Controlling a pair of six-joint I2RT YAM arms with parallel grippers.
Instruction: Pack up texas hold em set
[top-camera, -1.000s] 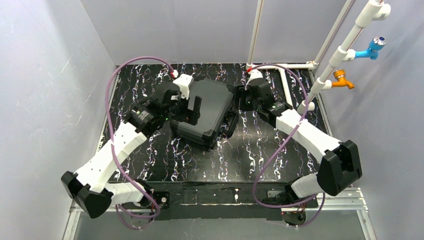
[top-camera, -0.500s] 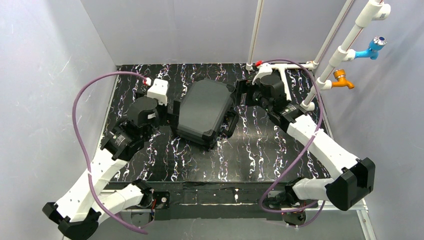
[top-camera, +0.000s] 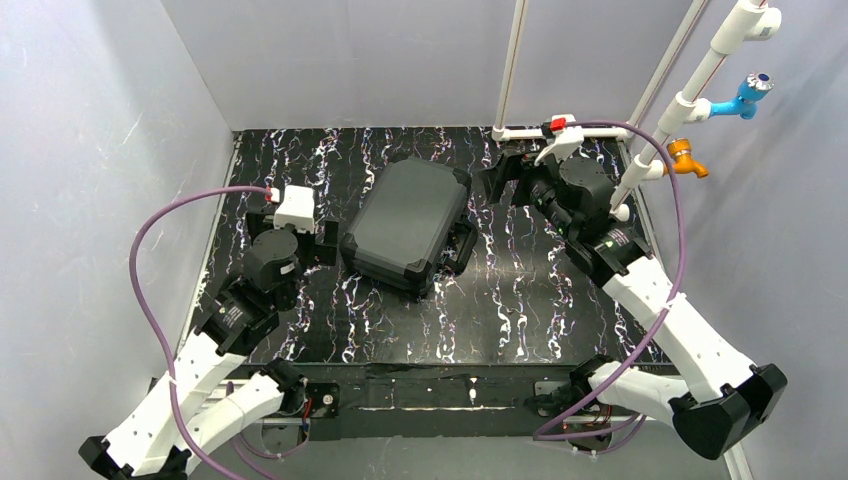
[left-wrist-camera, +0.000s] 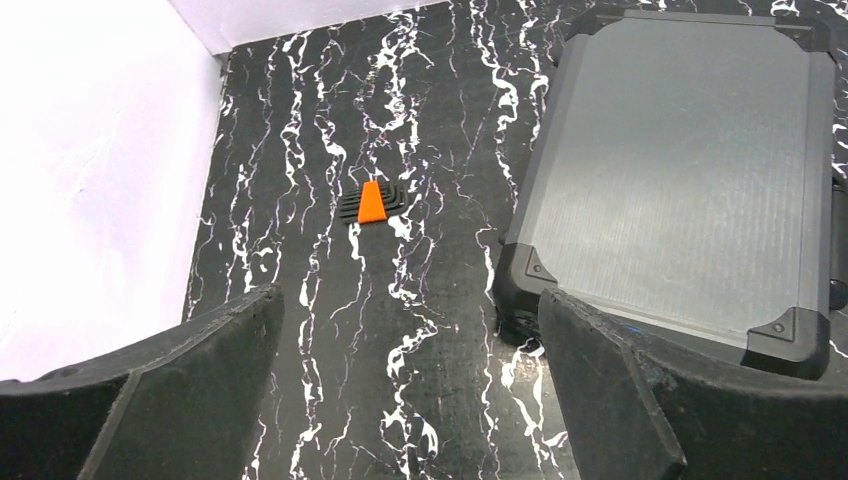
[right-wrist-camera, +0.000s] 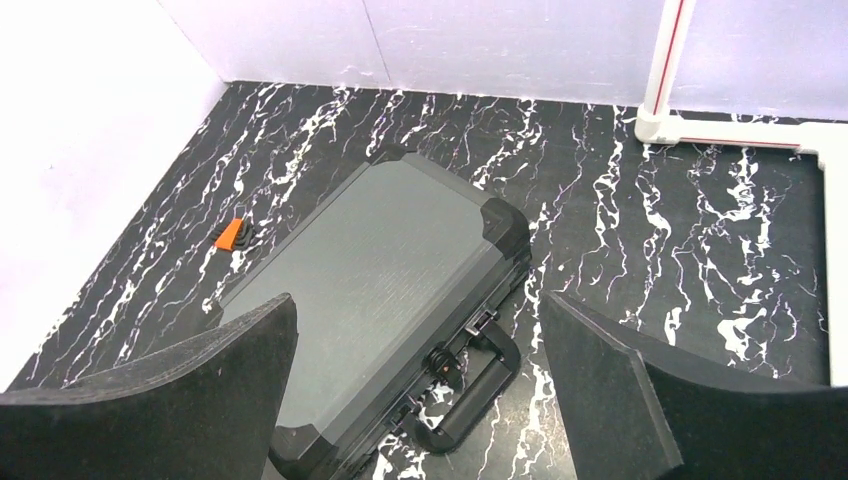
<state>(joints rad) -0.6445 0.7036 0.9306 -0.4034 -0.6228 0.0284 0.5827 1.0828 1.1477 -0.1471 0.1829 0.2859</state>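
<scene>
your case (top-camera: 405, 222) lies shut on the surface (top-camera: 500, 310), with left fingers (left-wrist-camera: 170, 390) and right fingers (right-wrist-camera: 170, 400) spread wide, empty, either side of it; a set of hex keys in an orange holder (left-wrist-camera: 372, 203) sits outside

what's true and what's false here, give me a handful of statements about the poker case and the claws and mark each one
1. The case lies shut on the table. True.
2. The left claw is clamped on the case. False: it is open and grips nothing.
3. A set of hex keys in an orange holder lies outside the case. True.
4. The handle points toward the back wall. False: it sticks out from the long side of the case that faces the right arm.
5. The right claw is open and empty. True.
</scene>
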